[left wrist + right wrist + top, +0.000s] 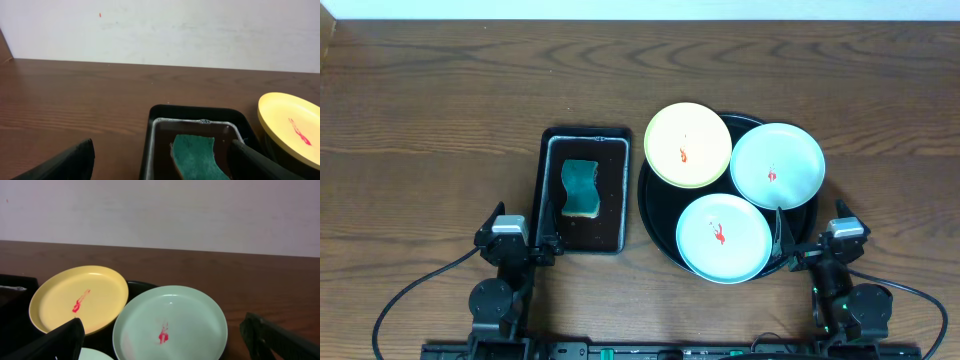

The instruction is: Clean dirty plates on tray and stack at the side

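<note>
Three plates lie in the round black tray (658, 215), each with a red smear: a pale yellow plate (688, 145) at the back left, a blue-white plate (777, 165) at the back right, and another blue-white plate (723, 237) at the front. My right gripper (810, 228) is open and empty at the tray's front right rim. In the right wrist view (165, 347) the back blue-white plate (170, 322) lies between its fingers, apart from them, with the yellow plate (80, 297) to the left. My left gripper (520, 220) is open and empty by the rectangular tray's front left corner.
A rectangular black tray (548, 190) left of the round tray holds a teal sponge (582, 187), also seen in the left wrist view (197, 155). The yellow plate's rim (290, 127) reaches past the round tray toward it. Bare wooden table lies left and behind.
</note>
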